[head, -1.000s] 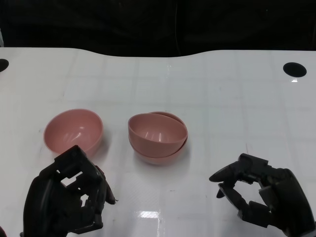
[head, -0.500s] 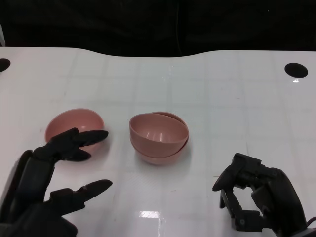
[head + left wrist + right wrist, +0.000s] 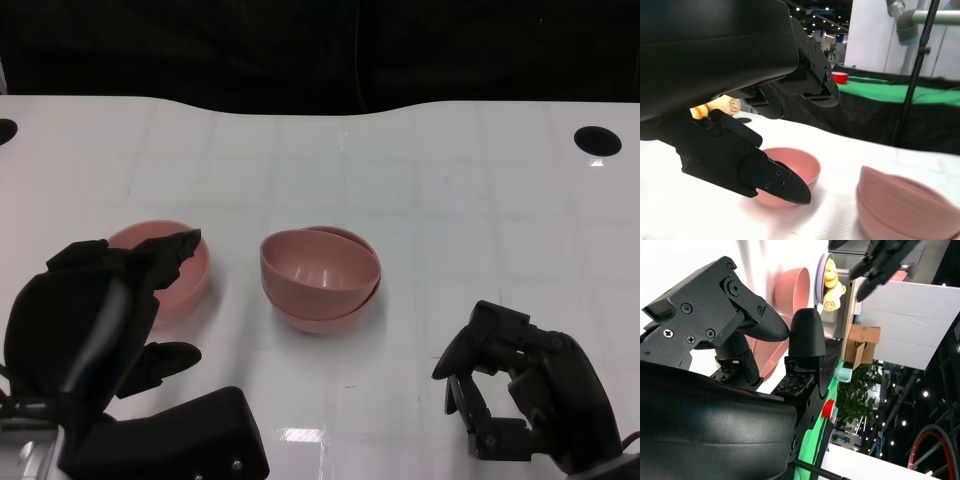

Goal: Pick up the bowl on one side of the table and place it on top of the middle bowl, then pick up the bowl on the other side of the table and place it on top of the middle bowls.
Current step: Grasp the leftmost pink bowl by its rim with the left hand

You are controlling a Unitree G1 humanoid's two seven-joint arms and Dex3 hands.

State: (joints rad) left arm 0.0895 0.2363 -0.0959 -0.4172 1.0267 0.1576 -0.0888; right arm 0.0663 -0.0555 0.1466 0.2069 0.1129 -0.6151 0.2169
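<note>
Bowl (image 3: pixel 170 270) on the left side of the table (image 3: pixel 450 200) is the thing to fetch now: pink, upright, mouth up, standing apart from the middle stack. That stack (image 3: pixel 320 278) already has one pink bowl nested, slightly tilted, in another, so one half of the job looks done and the left bowl is what remains.

Left hand (image 3: pixel 100 315) hangs over the near edge of this bowl with its fingers spread and nothing between them; the left wrist view shows the upper fingers (image 3: pixel 810 82) above the bowl and the thumb (image 3: pixel 772 180) low in front of it, neither plainly touching it.

To do this well, I judge the hand should come down so the upper fingers reach inside the rim and the thumb meets the outer wall, then close on that wall firmly; a smooth rounded bowl may slip or tip if pinched too near the lip. Lifting should be straight up before moving toward the stack, and the bowl kept level so it seats inside the tilted top bowl rather than knocking it askew.

Right hand (image 3: pixel 525 395) rests low at the right, fingers curled in and holding nothing, well apart from the stack.
</note>
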